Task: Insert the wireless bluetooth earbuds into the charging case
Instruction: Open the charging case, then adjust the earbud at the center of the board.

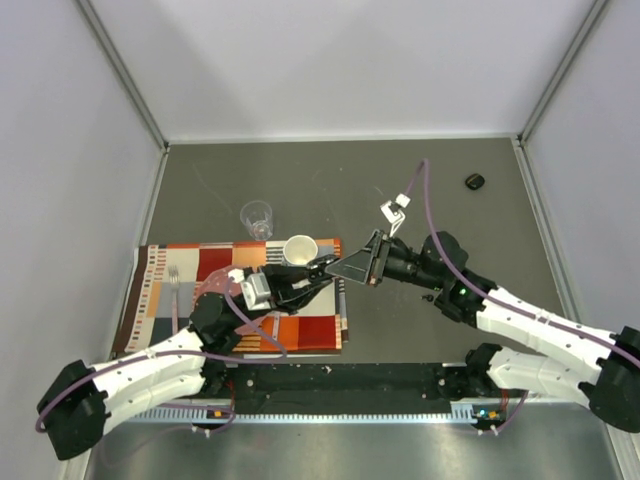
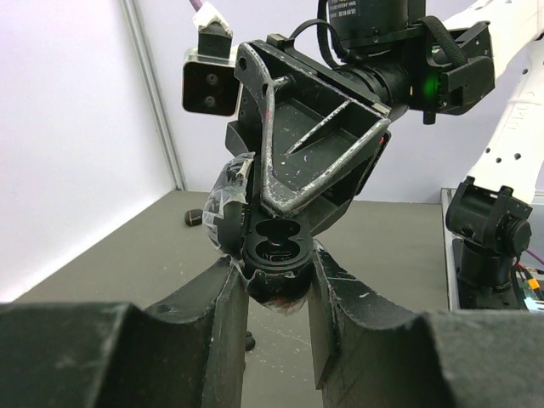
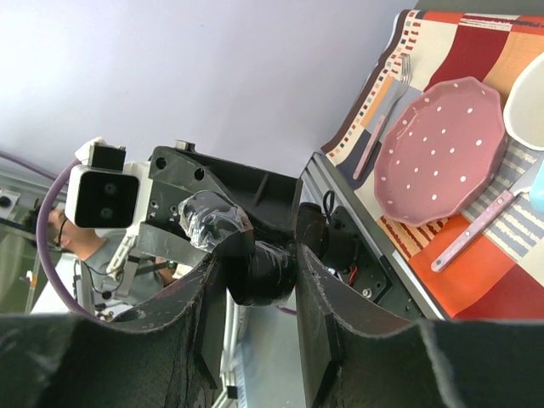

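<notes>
The black charging case [image 2: 274, 246] is held in the air, open, wrapped in clear tape, with its lid [image 2: 223, 208] swung to the left. Its two wells look empty. My left gripper [image 2: 276, 285] is shut on the case's lower body. My right gripper [image 3: 255, 280] faces it and is shut on the same case [image 3: 263, 272]. In the top view the two grippers meet over the mat's right edge, the left gripper [image 1: 318, 274] against the right gripper [image 1: 345, 267], and they hide the case. A tiny black rounded thing [image 2: 246, 340], possibly an earbud, lies on the table below. No other earbud shows.
A striped mat [image 1: 320, 325] carries a white mug [image 1: 299, 249], a fork [image 1: 174, 285] and a pink dotted plate [image 3: 442, 149] with a pink utensil [image 3: 476, 229]. A clear glass [image 1: 257, 217] stands behind the mat. A small black oval object [image 1: 474, 181] lies at the far right.
</notes>
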